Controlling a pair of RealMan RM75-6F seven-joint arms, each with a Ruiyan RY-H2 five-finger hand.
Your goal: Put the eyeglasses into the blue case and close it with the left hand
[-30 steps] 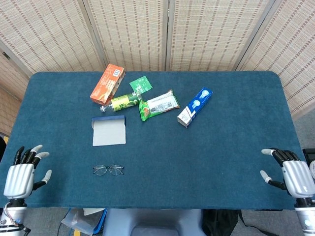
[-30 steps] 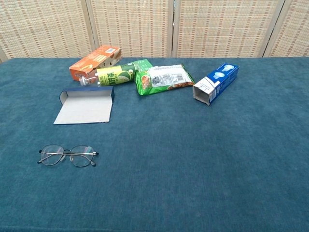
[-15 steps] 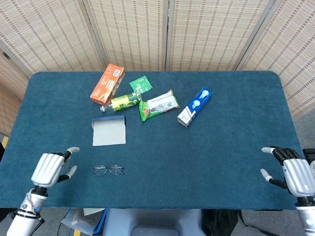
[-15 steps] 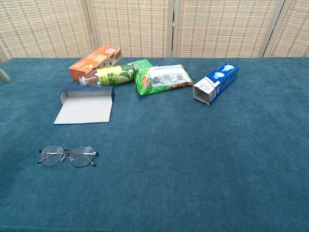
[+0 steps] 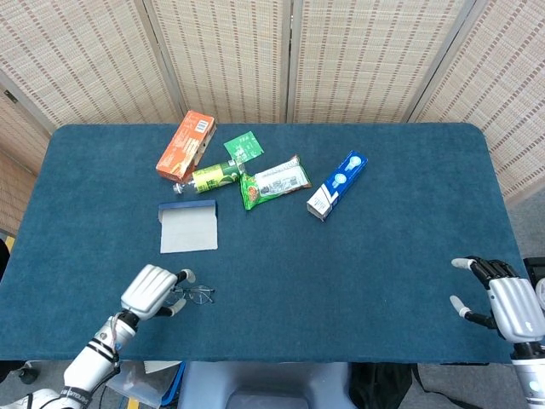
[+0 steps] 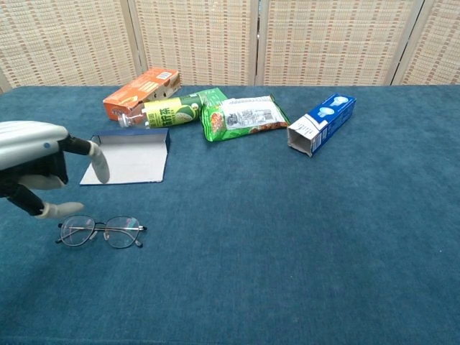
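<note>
Nearest the front edge of the desk (image 5: 383, 281), toward its left corner, the eyeglasses (image 6: 100, 231) lie folded and flat on the blue cloth, with nothing gripping them. The left hand (image 5: 152, 290) hovers just beside and over their left lens, fingers loosely spread and holding nothing; whether a fingertip touches the frame cannot be told. At the front right corner the right hand (image 5: 504, 304) hovers at the desk's edge, fingers apart and empty. Further back on the left, the blue case (image 6: 127, 159) lies open, its pale lining showing and nothing inside it. Behind it, toward the far edge, sit an orange box (image 5: 186, 144), a green bottle (image 5: 210, 177) on its side, a small green packet (image 5: 243, 146) and a green snack bag (image 5: 275, 181). To their right lies a blue and white carton (image 6: 321, 123), its near end flap open; its inside cannot be made out.
</note>
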